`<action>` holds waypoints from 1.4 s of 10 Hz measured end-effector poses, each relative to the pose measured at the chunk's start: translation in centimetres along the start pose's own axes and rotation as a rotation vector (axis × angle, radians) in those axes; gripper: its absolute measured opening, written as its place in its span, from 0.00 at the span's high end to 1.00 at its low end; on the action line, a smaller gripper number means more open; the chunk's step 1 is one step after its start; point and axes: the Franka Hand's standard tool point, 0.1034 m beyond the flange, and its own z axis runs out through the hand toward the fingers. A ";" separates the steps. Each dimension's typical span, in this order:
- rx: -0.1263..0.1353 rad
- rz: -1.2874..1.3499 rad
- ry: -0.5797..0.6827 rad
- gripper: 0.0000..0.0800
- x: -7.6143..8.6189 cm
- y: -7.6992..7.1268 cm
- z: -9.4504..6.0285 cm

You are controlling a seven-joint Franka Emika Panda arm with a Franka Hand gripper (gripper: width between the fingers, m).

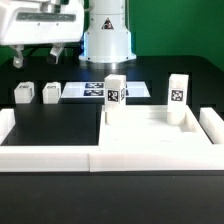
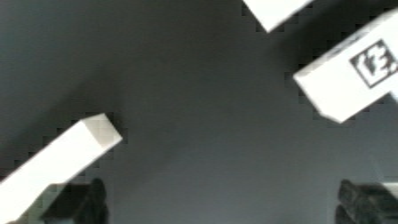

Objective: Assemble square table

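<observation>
Fingers (image 2: 75,202) gape fully, holding nothing. Two loose legs (image 1: 23,94) sit at middle left on the bench (image 1: 70,115): light, stiff, slick plastic blocks, likely best pinched across flat sides.

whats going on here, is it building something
A single robot arm is partway through assembling a square table. Its end effector hangs open and empty over the exterior view's left side. The white table top lies by the border wall, with a first leg and a second leg standing upright at its far corners. Two loose legs sit near the marker board.
</observation>
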 end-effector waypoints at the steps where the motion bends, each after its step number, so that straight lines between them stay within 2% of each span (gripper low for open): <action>1: 0.031 0.198 -0.007 0.19 -0.4 -0.4 1.0; 2: 0.081 0.416 -0.039 0.19 -0.3 -1.5 1.6; 3: 0.144 0.582 -0.081 0.19 0.2 -2.2 1.7; 4: 0.186 0.713 -0.077 0.19 0.6 -2.1 1.5; 6: 0.194 0.760 -0.079 0.19 0.8 -2.4 1.5; 7: 0.207 0.745 -0.100 0.19 0.7 -2.7 1.5; 8: 0.243 0.754 -0.141 0.19 0.1 -3.3 1.7; 9: 0.295 0.745 -0.236 0.19 -0.5 -4.0 2.1; 10: 0.330 0.729 -0.313 0.19 -0.5 -4.3 2.8; 11: 0.380 0.714 -0.410 0.19 -0.8 -5.0 3.1; 12: 0.413 0.699 -0.484 0.19 -0.9 -5.1 3.6; 13: 0.432 0.684 -0.528 0.19 -0.9 -5.2 4.2; 14: 0.463 0.661 -0.585 0.19 -1.2 -5.3 4.5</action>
